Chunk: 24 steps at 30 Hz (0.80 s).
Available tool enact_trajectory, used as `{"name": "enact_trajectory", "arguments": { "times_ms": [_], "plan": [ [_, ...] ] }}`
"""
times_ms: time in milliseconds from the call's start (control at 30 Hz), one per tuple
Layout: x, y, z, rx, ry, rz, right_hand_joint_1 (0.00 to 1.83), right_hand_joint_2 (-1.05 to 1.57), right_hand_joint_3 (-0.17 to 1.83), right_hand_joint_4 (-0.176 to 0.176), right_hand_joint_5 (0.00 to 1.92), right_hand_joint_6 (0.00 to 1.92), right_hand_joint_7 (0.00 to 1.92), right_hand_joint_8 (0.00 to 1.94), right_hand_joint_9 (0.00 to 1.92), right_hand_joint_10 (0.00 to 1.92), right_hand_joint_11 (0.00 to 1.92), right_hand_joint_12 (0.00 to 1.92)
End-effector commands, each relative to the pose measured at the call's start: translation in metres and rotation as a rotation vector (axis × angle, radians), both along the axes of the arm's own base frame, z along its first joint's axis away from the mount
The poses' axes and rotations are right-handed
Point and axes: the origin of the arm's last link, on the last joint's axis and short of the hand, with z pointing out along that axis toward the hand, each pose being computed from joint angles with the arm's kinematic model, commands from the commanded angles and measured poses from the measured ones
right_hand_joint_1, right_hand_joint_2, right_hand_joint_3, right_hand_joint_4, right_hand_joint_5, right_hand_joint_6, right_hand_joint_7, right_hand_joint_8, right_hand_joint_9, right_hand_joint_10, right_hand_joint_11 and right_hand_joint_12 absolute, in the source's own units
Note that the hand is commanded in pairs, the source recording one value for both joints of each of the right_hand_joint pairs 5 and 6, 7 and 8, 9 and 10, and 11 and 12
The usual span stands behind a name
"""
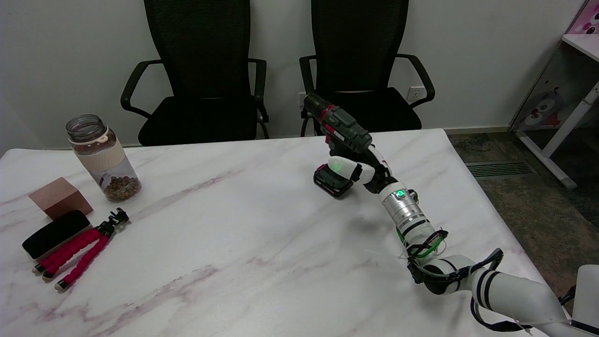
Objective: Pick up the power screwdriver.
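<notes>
The power screwdriver (338,127) is dark green and black with red trim, its chuck pointing up and to the left. Its black battery base (331,180) sits at or just above the marble table (234,234) near the far right; contact with the table is unclear. My right hand (358,167) wraps around the tool's handle from the right, white fingers curled across the front of the grip. The handle itself is mostly hidden by the hand. My right arm (421,234) reaches in from the lower right.
At the left stand a clear jar (103,159) with brown pieces, a brown block (60,198), a black case (55,234) and a small red-legged tripod (79,255). Two black office chairs (206,89) stand behind the table's far edge.
</notes>
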Motion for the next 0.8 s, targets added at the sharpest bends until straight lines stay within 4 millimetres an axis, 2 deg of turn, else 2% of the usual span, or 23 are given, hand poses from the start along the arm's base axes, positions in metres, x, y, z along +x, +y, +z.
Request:
{"name": "enact_trajectory", "arguments": {
  "times_ms": [33, 300, 800],
  "plan": [
    [-0.001, -0.007, -0.004, -0.005, -0.076, 0.010, 0.82, -0.08, 0.77, -0.028, 0.04, 0.04, 0.04, 0.04, 0.27, 0.27, 0.30, 0.30],
    [-0.001, -0.010, -0.005, -0.017, -0.083, 0.021, 0.82, -0.10, 0.78, -0.008, 0.05, 0.05, 0.05, 0.05, 0.27, 0.27, 0.29, 0.29],
    [0.001, -0.018, -0.014, -0.013, -0.084, 0.030, 0.82, -0.10, 0.77, 0.000, 0.05, 0.05, 0.05, 0.05, 0.27, 0.27, 0.28, 0.28]
  ]
}}
